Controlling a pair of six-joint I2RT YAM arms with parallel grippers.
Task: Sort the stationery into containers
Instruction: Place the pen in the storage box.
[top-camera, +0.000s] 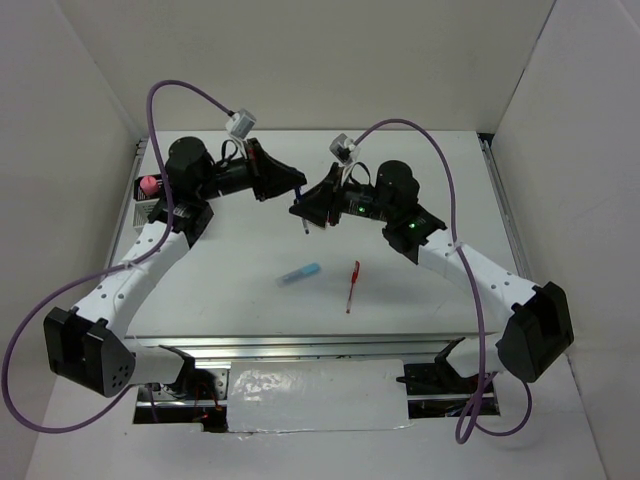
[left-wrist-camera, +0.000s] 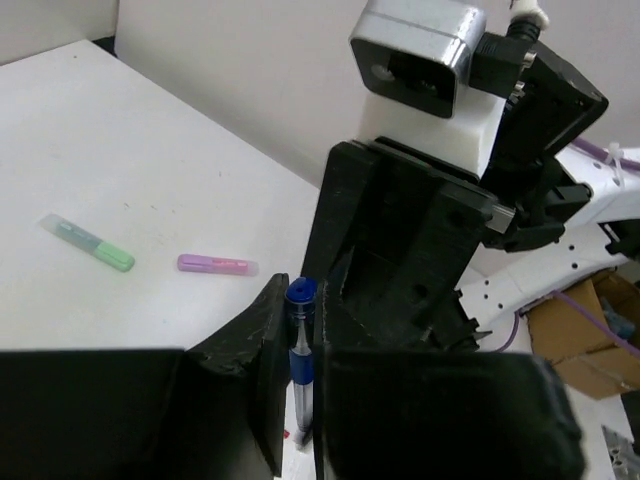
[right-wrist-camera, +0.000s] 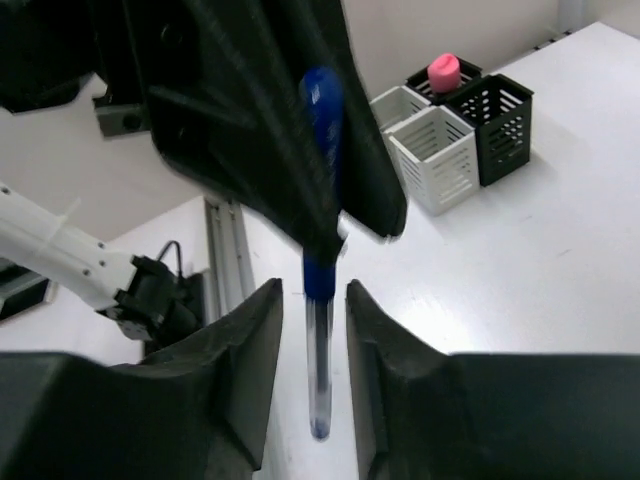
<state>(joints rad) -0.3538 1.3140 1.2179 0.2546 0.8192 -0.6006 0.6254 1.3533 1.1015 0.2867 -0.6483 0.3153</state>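
Tabletop: left gripper and right gripper meet near 12 o'clock. Containers stand at 10 o'clock. Blue pen hangs upright, apparently pinched in left jaws. Right jaws are spread narrowly around it. Keep the left jaws closed while the right ones release.

The top camera sits high above and behind the arm bases and tilts down over the whole bench, far enough back to take in both hands at once. Each wrist camera rides just behind its own hand and looks out along the fingers from very near. The left hand fills the foot of its view, and the right hand fills the foot of the other. The two wrist views face each other, each blocked by the opposite hand just ahead. All three views share the blue pen between the hands.
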